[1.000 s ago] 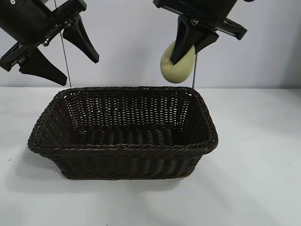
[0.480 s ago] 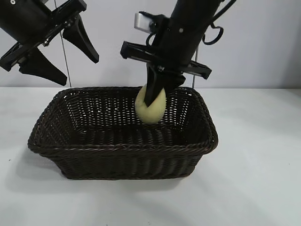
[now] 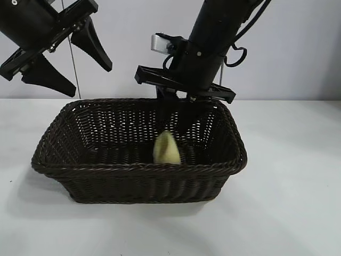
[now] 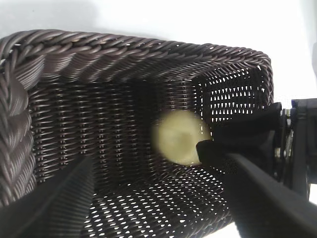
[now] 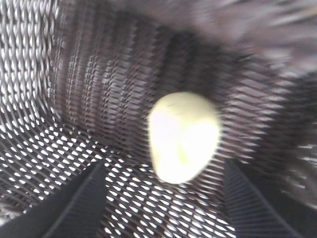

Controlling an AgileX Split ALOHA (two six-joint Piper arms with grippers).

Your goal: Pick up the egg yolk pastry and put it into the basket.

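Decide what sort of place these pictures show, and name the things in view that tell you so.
Probably a robot lab test bench: two black arms over a bare white table against a plain wall, with only a wicker basket and an egg yolk pastry below the right end effector.

Pale yellow pastry [image 3: 166,149], dark-brown woven basket [image 3: 138,168]

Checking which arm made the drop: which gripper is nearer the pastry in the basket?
Right. The right gripper hangs just above the pastry inside the basket, jaws open. The left gripper is parked high above the basket's left end, jaws open.
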